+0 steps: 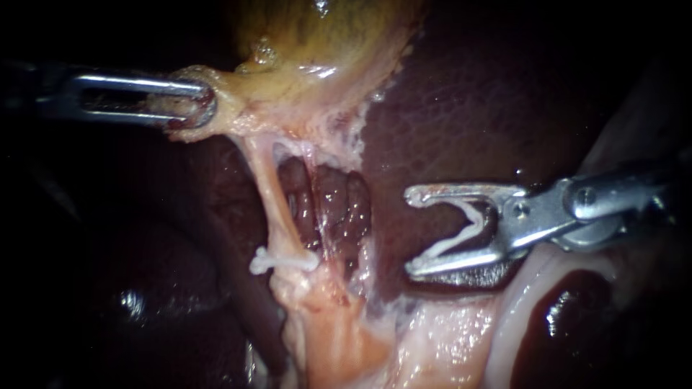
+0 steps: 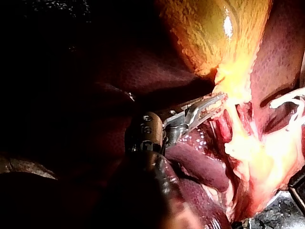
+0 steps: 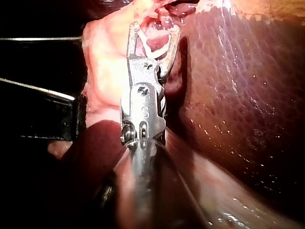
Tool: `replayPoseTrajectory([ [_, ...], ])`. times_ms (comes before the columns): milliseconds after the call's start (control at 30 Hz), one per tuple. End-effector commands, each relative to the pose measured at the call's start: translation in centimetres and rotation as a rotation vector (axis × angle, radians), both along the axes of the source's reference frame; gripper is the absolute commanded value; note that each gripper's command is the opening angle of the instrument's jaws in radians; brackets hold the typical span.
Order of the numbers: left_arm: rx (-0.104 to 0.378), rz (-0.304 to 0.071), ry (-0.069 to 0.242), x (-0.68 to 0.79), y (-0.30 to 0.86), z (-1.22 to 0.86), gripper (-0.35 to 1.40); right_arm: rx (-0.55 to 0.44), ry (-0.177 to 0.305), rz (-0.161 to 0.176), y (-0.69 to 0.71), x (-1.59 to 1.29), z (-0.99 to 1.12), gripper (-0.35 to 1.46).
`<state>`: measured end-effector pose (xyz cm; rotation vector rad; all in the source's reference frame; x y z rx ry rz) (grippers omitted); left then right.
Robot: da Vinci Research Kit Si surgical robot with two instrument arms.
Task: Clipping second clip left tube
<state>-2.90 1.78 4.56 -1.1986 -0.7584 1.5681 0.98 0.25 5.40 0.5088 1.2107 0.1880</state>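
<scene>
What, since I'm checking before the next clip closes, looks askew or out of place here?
Nothing stands out. The white clip sits across the tube, and the right instrument carries an open clip seated in its jaws, apart from the tube.

I am looking into a surgical lab setup: the lit field shows bare organ tissue against darkness, dark red liver (image 1: 461, 108), yellow gallbladder (image 1: 324, 43), a pale tube (image 1: 270, 194) crossed by a white clip (image 1: 281, 261). My left instrument (image 1: 205, 101) grips the gallbladder's edge and my right instrument (image 1: 411, 232) carries a loaded clip (image 1: 454, 238), both slender steel surgical tools on long shafts.
</scene>
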Motion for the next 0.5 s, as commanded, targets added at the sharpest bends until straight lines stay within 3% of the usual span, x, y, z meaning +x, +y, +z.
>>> replayPoseTrajectory([
  [33,0.000,-0.003,0.003,0.00,0.00,-0.01,-0.35,0.010,0.001,0.000,-0.03,0.06,-0.02,0.50],
  [200,-0.005,-0.001,0.003,-0.01,0.00,-0.03,-0.35,0.099,-0.005,0.022,-0.14,0.43,-0.08,0.50],
  [300,-0.005,-0.002,0.004,-0.02,0.01,-0.03,-0.35,0.151,0.000,0.044,-0.15,0.62,-0.03,0.50],
  [500,-0.005,-0.002,0.004,-0.02,0.01,-0.04,-0.35,0.175,-0.012,0.057,-0.12,0.81,0.13,0.50],
])
